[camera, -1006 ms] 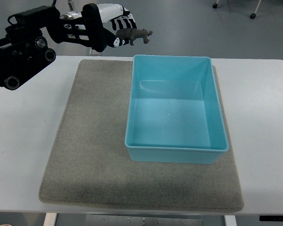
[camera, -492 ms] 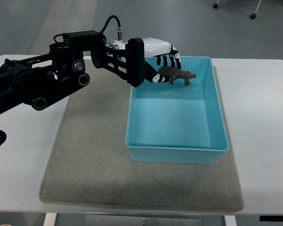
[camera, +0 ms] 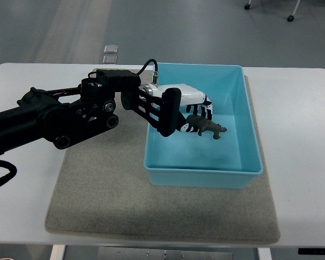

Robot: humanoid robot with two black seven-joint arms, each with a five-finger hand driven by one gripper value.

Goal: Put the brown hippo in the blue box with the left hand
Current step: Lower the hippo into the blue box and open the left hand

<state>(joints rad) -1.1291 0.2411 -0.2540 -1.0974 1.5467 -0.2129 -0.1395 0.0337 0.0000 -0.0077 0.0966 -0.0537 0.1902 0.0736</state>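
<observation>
My left hand (camera: 197,122) reaches in from the left over the blue box (camera: 248,132), its black-and-white fingers (camera: 201,110) shut on the brown hippo (camera: 207,127). The hippo hangs inside the box's outline, near the middle, head pointing right. I cannot tell whether it touches the box floor. The black left arm (camera: 70,116) crosses the grey mat (camera: 105,179) and covers the box's left rim. The right arm is out of view.
The box sits on the right half of the grey mat, which lies on a white table (camera: 298,162). Bare mat shows in front of the box and to its left. Grey floor lies beyond the table's far edge.
The left hand carried the hippo from beyond the table's far edge, over the box's far left corner, down and toward me into the middle of the box.
</observation>
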